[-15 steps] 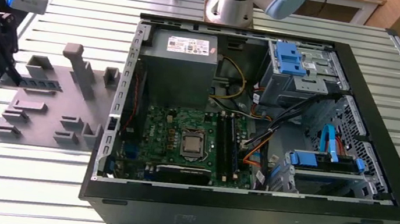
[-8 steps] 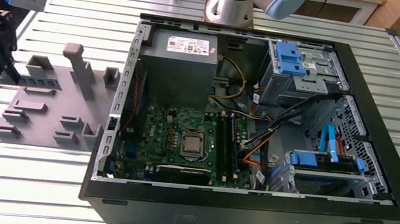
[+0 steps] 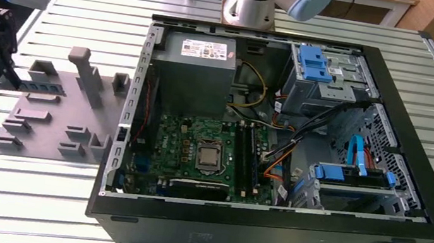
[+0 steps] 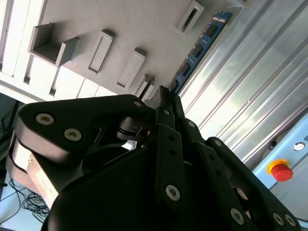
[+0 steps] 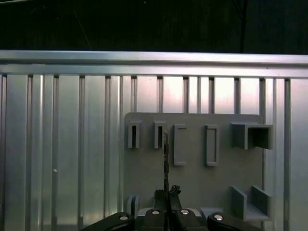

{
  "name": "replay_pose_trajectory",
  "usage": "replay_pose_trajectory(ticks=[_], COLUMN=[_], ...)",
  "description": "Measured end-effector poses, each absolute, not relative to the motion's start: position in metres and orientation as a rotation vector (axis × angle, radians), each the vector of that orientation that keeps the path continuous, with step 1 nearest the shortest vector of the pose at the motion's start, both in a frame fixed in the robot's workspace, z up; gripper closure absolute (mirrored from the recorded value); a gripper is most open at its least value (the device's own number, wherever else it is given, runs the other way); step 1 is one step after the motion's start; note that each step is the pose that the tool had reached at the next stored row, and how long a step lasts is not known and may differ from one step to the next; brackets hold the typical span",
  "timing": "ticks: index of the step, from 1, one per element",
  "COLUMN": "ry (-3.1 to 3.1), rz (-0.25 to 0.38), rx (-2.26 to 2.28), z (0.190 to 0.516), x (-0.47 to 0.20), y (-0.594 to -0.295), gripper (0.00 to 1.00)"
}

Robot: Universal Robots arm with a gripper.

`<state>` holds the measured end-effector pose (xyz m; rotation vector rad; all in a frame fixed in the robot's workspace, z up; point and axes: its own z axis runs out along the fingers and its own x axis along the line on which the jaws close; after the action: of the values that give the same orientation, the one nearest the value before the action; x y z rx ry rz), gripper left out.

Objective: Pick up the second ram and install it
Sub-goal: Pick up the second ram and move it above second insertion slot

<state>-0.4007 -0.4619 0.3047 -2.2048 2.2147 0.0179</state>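
The second ram is a thin blue-green stick with black chips. It sticks out from my gripper at the exterior view's far left, over the grey fixture plate. In the second wrist view the ram runs away from my gripper, whose fingers are shut on its near end. In the first wrist view the ram is seen edge-on as a dark line rising from the gripper, in front of the fixture plate. The long black memory slots lie on the green motherboard.
The open black computer case fills the middle of the slatted metal table. Inside are a grey power supply, blue drive brackets and loose cables. A tall grey post stands on the fixture. A red button sits nearby.
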Motion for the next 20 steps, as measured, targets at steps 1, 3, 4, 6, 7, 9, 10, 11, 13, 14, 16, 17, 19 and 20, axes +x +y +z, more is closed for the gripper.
replay_pose_trajectory(ticks=[1, 3, 4, 6, 7, 9, 10, 11, 13, 14, 16, 17, 19, 20], ry=[2.215, 2.215, 2.215, 2.215, 2.215, 2.215, 2.215, 2.215, 2.215, 2.215, 2.215, 2.215, 2.215, 2.215], rz=[0.018, 0.018, 0.018, 0.018, 0.018, 0.018, 0.018, 0.018, 0.018, 0.018, 0.018, 0.018, 0.018, 0.018], rx=[-2.205, -2.205, -2.205, -2.205, -2.205, -2.205, -2.205, -2.205, -2.205, -2.205, -2.205, -2.205, -2.205, -2.205], z=[0.3052, 0.3062, 0.3067, 0.3075, 0.3079, 0.3087, 0.3091, 0.3094, 0.3101, 0.3105, 0.3114, 0.3118, 0.3128, 0.3133], x=[-0.4007, -0.4007, -0.4007, -0.4007, -0.4007, -0.4007, -0.4007, -0.4007, -0.4007, -0.4007, -0.4007, -0.4007, -0.4007, -0.4007], y=[-0.462, -0.4619, -0.4619, -0.462, -0.4619, -0.4619, -0.462, -0.462, -0.4619, -0.462, -0.4619, -0.4619, -0.4619, -0.4619], gripper=[0.86, 0.86, 0.86, 0.86, 0.86, 0.86, 0.86, 0.86, 0.86, 0.86, 0.86, 0.86, 0.86, 0.86])
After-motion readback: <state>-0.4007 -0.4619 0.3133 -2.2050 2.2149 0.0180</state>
